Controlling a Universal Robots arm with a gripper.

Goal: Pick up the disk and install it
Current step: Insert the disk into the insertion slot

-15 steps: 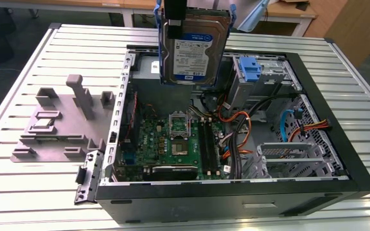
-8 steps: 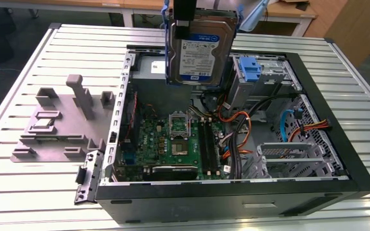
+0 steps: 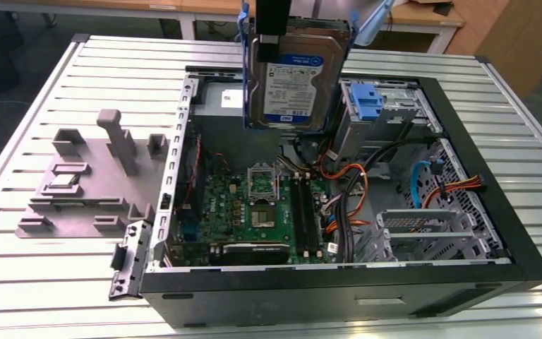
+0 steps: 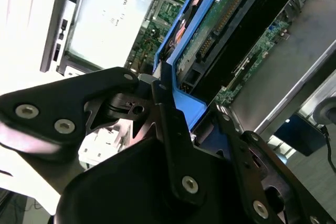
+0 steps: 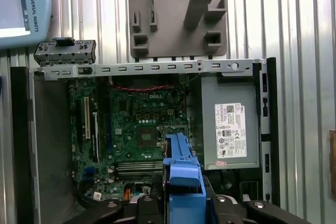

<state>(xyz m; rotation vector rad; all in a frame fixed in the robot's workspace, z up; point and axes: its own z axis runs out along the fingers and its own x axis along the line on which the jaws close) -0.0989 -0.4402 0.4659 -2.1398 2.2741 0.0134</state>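
Your gripper [image 4: 167, 95] is clamped on the disk [image 3: 295, 78], which hangs upright at the exterior view's upper centre over the open case [image 3: 346, 284], where a thin edge grip could let it swing into the cables [image 3: 354, 185].

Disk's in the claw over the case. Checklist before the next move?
1. Grip: claw shut on the disk, on its blue carrier: ok.
2. Disk clear of the case, hanging above it: ok.
3. Case side open, inside reachable: ok.
4. Drive bay free inside: cannot tell.
5. Orange cables clear of the bay: cannot tell; they run close beside it.
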